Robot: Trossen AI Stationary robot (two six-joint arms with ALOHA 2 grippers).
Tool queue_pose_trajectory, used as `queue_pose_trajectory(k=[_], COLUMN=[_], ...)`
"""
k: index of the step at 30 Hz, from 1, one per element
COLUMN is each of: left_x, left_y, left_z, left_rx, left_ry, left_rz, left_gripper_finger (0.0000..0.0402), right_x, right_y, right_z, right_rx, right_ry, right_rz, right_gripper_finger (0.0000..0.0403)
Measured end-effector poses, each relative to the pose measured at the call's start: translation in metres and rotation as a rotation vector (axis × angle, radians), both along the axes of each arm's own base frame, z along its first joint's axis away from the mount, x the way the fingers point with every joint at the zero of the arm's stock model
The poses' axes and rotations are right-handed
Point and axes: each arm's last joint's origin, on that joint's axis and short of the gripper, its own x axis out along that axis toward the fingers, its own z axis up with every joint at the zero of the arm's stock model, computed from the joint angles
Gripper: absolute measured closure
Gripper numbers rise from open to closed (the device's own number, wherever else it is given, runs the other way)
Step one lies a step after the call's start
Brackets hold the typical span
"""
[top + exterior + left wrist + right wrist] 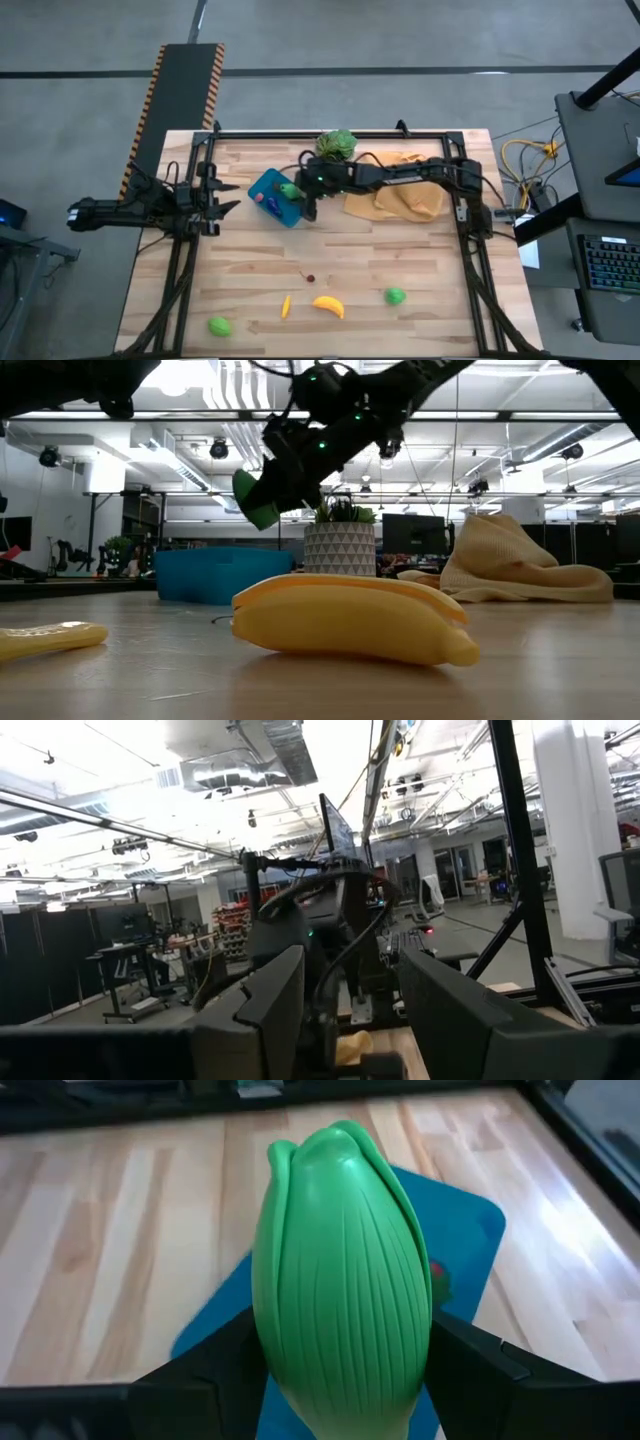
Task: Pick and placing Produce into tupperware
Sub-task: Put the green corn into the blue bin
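Observation:
My right gripper [298, 194] hovers over the blue tupperware [272, 202], shut on a green ribbed oval vegetable [340, 1280]. The low view shows that piece [256, 500] in the air above the tupperware [215, 574]. A small red piece [437, 1270] lies inside the tupperware [465, 1240]. On the near part of the table lie a banana [328, 306], a small yellow piece [286, 306], two green pieces [218, 325] [396, 296] and a tiny dark red one [311, 278]. My left gripper [228, 197] waits open at the table's left edge. My right gripper pinches the green vegetable between its two fingers [200, 1380], one on each side of its broad lower half [272, 1350]. The fingers come from above, slanting down. The piece is lifted clear, tilted, with its pointed end out beyond the fingertips over the tupperware.
A leafy plant in a white patterned pot [337, 145] stands at the far edge, just behind the right arm. An orange-yellow cloth [395, 197] lies crumpled under that arm. A black frame [470, 240] borders the wooden table. In the low view the banana [350, 618] fills the foreground.

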Motion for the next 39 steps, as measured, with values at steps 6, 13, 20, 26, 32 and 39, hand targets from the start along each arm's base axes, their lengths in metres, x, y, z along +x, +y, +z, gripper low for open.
queue_pose_trajectory(k=[6,13,20,26,32,39], left_x=[-0.001,0.000,-0.001,-0.001,-0.001,-0.001], left_y=[0.000,0.000,0.000,0.000,0.000,0.000], left_z=[0.000,0.000,0.000,0.000,0.000,0.000], left_rx=[0.000,0.000,0.000,0.000,0.000,0.000], left_ry=[-0.001,0.004,0.002,0.002,0.003,0.003], left_rz=[0.000,-0.001,0.000,0.000,0.000,0.000], left_gripper_finger=[0.0250,0.0250,0.0250,0.0250,0.0250,0.0250], right_x=[0.019,0.035,0.045,0.048,0.046,0.045], right_y=[-0.004,-0.007,-0.011,-0.014,-0.017,-0.018], right_z=[0.004,-0.011,-0.021,-0.031,-0.034,-0.032], right_rx=[0.020,0.050,0.060,0.056,0.059,0.061], right_ry=[0.120,0.237,0.342,0.369,0.384,0.380], right_rz=[-0.003,0.010,0.013,0.019,0.014,0.007], right_gripper_finger=[0.0186,0.0186,0.0186,0.0186,0.0186,0.0172])
